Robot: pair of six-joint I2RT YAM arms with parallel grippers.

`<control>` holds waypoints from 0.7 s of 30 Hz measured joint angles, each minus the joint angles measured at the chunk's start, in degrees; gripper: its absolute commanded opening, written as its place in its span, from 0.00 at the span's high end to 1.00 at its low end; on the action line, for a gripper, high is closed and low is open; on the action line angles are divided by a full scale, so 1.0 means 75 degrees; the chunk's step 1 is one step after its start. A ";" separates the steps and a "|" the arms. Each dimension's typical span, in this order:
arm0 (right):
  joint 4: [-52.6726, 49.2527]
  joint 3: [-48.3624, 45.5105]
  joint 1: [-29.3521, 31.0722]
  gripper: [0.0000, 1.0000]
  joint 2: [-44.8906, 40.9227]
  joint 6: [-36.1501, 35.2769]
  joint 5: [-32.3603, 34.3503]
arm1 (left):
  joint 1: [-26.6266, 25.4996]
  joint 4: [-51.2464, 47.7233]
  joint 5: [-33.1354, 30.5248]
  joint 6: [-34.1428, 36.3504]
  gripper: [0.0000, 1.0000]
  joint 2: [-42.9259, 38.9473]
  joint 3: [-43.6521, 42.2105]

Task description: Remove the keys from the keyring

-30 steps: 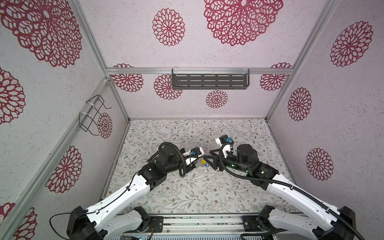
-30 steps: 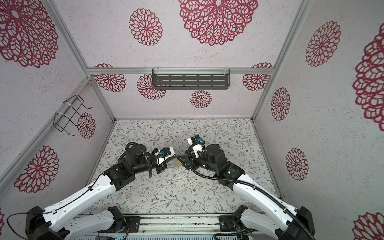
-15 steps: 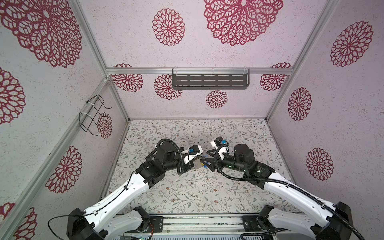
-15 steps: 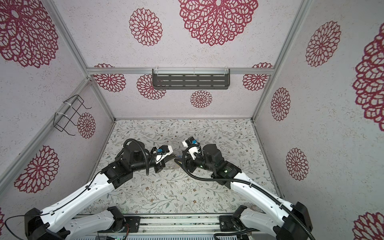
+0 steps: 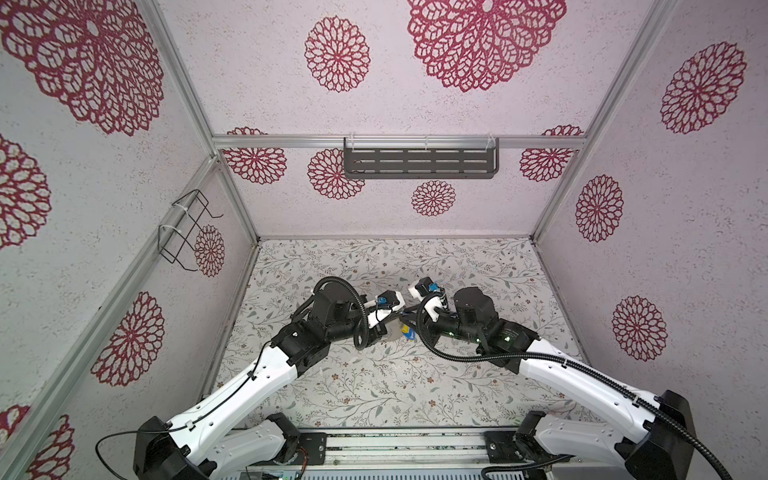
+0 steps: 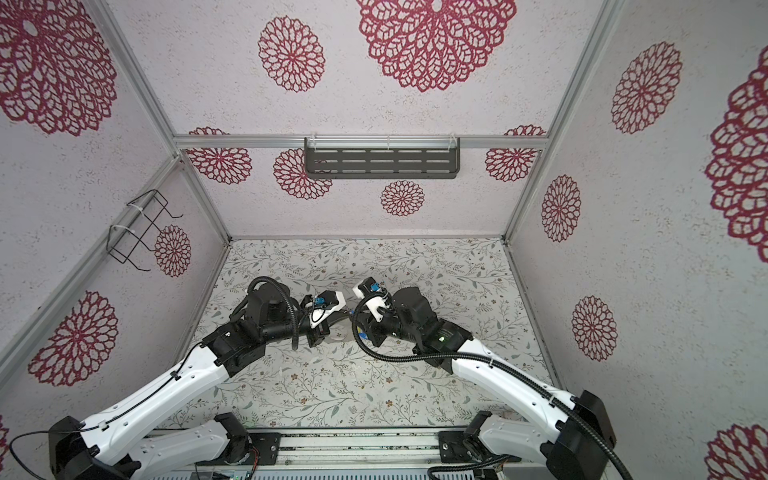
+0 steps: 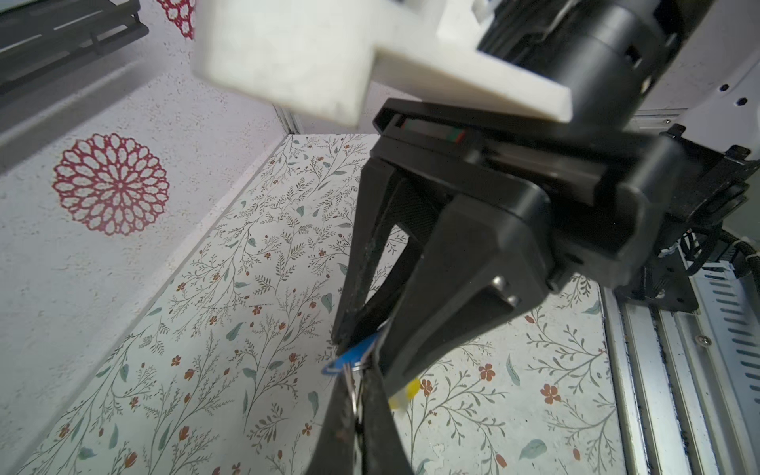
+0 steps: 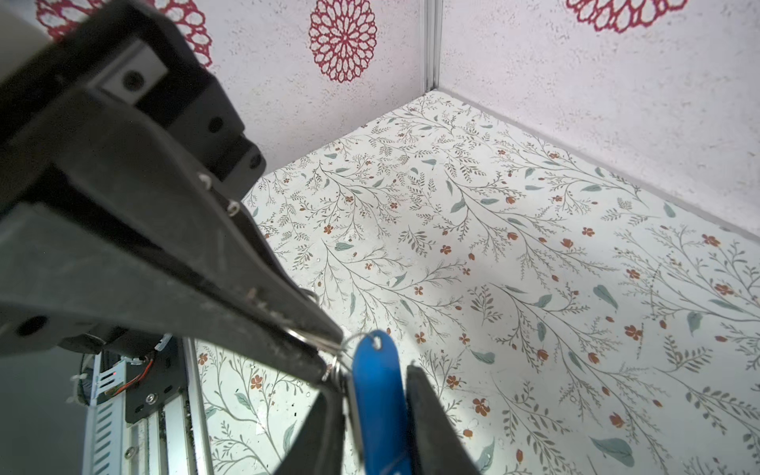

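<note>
Check the grippers first.

L gripper (image 8: 329, 350): fingers pressed together, pinching a silver loop (image 8: 314, 338) at the tips.

R gripper (image 8: 372, 384): fingers drawn in on a blue key (image 8: 376, 397), one on each side. You see the key standing lengthwise between them, hole end out past the tips. A thin wire thru that hole links the key to the silver loop, so both grippers hold the same bunch, tip to tip.

In the L wrist view you find a yellow key (image 7: 405, 392) just beside the blue key and the R gripper's fingers. It sits outside both grips.

In both top views, locate the keys (image 5: 406, 331) between the two grippers, over the mid table (image 5: 374, 386), approx. centred L-R. The arms hide most of the bunch there; only specks of blue and yellow show.
</note>
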 measured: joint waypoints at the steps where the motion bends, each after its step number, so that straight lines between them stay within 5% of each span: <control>1: -0.0073 0.0020 0.0009 0.83 -0.0012 -0.0009 0.0050 | 0.0012 -0.0023 0.0000 -0.0003 1.00 0.0000 0.0003; 10: -0.0638 0.0586 0.0085 0.86 -0.0085 -0.0076 0.0347 | 0.0023 -0.0271 0.0047 0.0093 1.00 0.0163 0.0085; 15: -0.0938 0.0874 0.0099 1.00 -0.0152 -0.0114 0.0449 | 0.0023 -0.0472 0.0181 0.0163 1.00 0.0239 0.0082; 21: -0.1055 0.0866 0.0108 0.98 -0.0399 -0.0058 0.0583 | 0.0023 -0.0347 0.0297 0.0143 1.00 0.0067 -0.0052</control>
